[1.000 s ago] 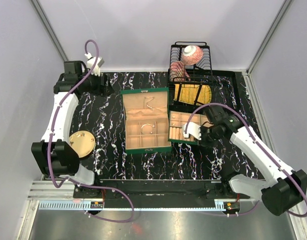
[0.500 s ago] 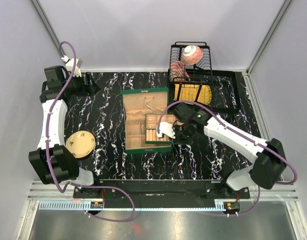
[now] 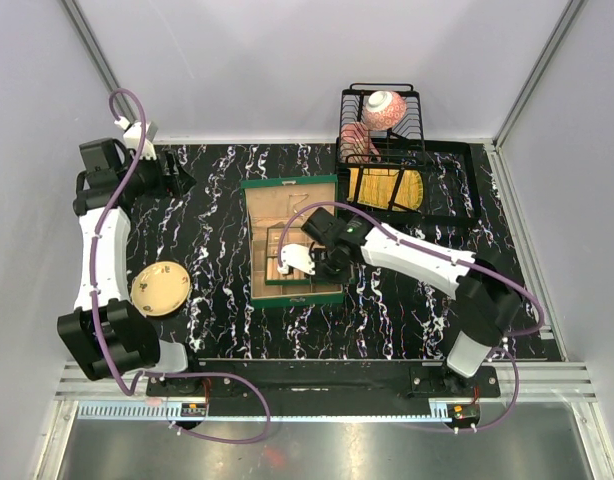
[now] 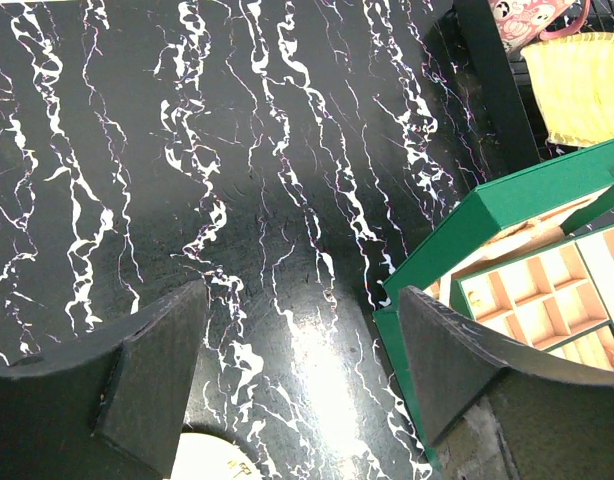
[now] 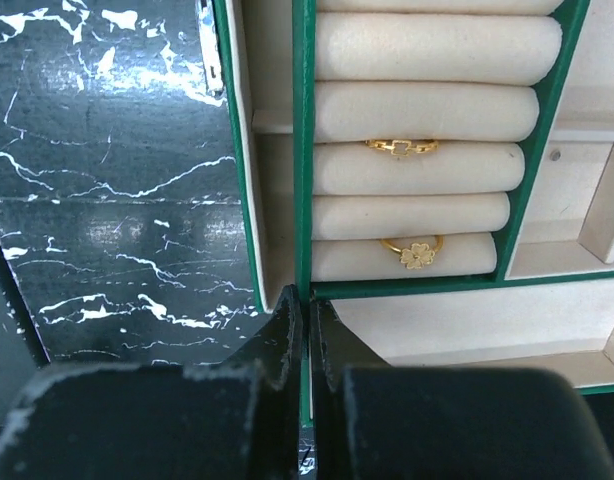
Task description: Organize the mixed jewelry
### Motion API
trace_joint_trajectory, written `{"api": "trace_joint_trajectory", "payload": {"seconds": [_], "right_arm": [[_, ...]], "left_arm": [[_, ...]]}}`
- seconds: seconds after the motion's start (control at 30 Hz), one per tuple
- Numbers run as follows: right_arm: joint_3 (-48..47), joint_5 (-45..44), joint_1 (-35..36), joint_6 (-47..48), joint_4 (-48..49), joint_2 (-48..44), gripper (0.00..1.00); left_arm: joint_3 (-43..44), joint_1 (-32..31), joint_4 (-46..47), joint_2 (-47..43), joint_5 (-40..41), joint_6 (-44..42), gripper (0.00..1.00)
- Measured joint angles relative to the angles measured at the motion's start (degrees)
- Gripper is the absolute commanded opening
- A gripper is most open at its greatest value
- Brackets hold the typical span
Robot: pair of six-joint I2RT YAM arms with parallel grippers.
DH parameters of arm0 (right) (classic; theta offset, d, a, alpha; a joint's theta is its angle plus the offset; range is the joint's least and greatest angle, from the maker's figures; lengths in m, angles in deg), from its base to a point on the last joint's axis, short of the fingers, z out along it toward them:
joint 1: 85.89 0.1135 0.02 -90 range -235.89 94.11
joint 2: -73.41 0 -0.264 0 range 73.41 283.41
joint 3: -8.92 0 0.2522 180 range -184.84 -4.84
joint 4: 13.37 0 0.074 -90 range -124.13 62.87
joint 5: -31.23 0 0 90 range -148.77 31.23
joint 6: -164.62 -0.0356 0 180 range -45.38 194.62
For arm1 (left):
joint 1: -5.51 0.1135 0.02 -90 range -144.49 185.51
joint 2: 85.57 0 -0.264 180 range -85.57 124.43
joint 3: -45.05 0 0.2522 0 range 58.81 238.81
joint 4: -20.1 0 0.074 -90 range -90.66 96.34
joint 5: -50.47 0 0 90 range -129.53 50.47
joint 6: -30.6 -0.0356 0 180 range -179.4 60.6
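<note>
- A robot lab's test cell — plain pale walls (image 3: 307, 70) framed by metal posts (image 3: 92, 45).
- Two cabled white arms (image 3: 105, 245) bolted to a metal rail (image 3: 307, 372) at the black marbled worktop's (image 3: 212, 260) near edge.

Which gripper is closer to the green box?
Right. The right gripper is over the box, pinching the tray rim; the left gripper hangs open, far off to its left.

My right pincer (image 5: 306, 305): black. Tray (image 5: 303, 150): green walls, cream lining, cream rolls (image 5: 427, 110). Clover ring (image 5: 417, 253) and upper ring (image 5: 400, 146): both gold. Table (image 4: 187, 200): black, white marble veining. Plate (image 3: 160, 288): gold. Rack (image 3: 382, 88): black wire. Bowl (image 3: 384, 108): pink-and-white pattern.
</note>
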Motion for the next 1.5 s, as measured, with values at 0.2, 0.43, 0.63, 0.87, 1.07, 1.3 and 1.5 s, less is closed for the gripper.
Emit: {"api": "trace_joint_trajectory", "payload": {"seconds": [0.2,0.43,0.63,0.87,1.07,1.3,1.5], "right_arm": [[-1.7,-0.8,1.3,-1.2,0.7,2.5,0.0],[-3.3,-1.6,3.4,-2.1,1.2,4.6,0.0],[-4.0,-2.1,4.3,-2.3,2.2,6.1,0.0],[-4.0,-3.0,5.3,-2.7,2.4,6.5,0.0],[-4.0,-3.5,6.3,-3.1,2.6,6.5,0.0],[-3.8,-4.4,6.6,-3.2,2.6,6.5,0.0],[-2.4,-4.9,6.8,-3.2,4.1,6.5,0.0]], "left_arm": [[-0.8,1.0,0.2,0.0,-0.9,-0.7,0.81],[-1.1,1.9,0.3,0.0,-2.0,-1.1,0.81],[-1.8,2.4,0.2,0.0,-2.8,-1.4,0.81],[-1.8,2.6,0.2,0.0,-3.3,-1.7,0.81],[-1.8,2.8,0.2,0.0,-3.4,-2.0,0.81],[-1.8,2.8,0.2,0.0,-4.0,-2.1,0.81],[-1.8,3.1,0.2,0.0,-4.1,-2.2,0.82]]}}
